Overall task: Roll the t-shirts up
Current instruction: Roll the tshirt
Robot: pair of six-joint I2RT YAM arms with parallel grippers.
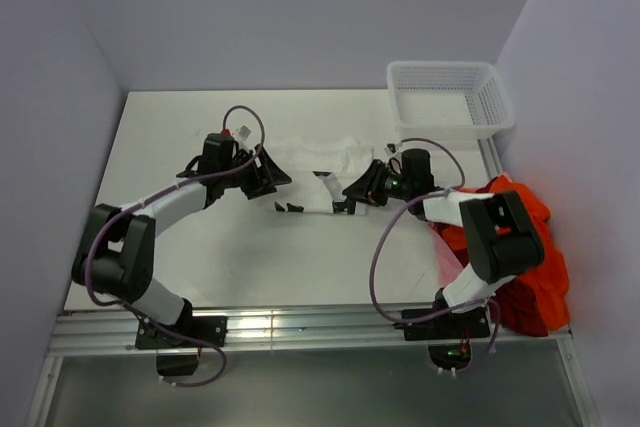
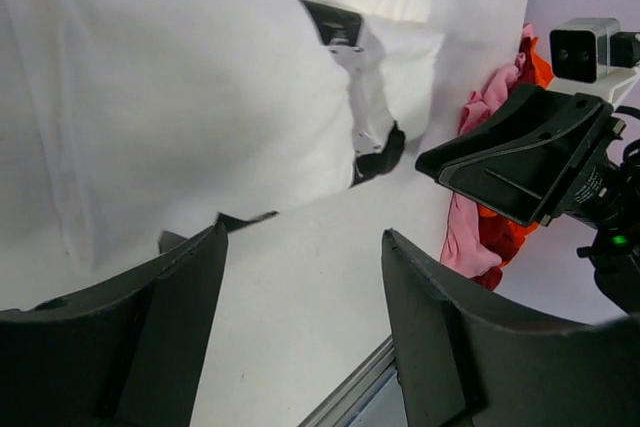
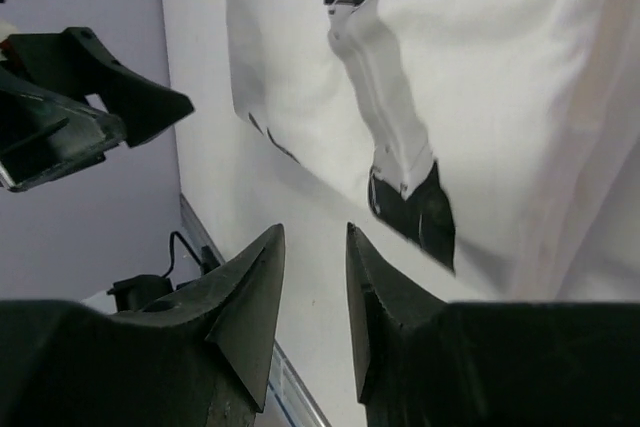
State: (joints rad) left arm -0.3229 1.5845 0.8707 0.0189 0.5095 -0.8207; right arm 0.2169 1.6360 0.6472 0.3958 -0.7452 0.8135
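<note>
The soft white cloth t-shirt with black print (image 1: 320, 159) lies at the frame centre, light and limp; I would take its lower edge. Left claw (image 2: 302, 237) stands wide, empty; right claw (image 3: 312, 237) is narrowly parted, empty.

1. The left arm (image 1: 150, 222) has black joint housings and a pale grey link.
2. The right arm (image 1: 495, 237) has the same black housings, with a white lower link.
3. Grey-purple cables (image 1: 373, 265) loop along both arms.
4. The left gripper (image 2: 302, 247) and right gripper (image 3: 312, 247) are matte black with wedge-shaped fingers.
5. A green light (image 1: 397, 183) glows on the right wrist.
6. The bases (image 1: 180, 332) are black.
</note>
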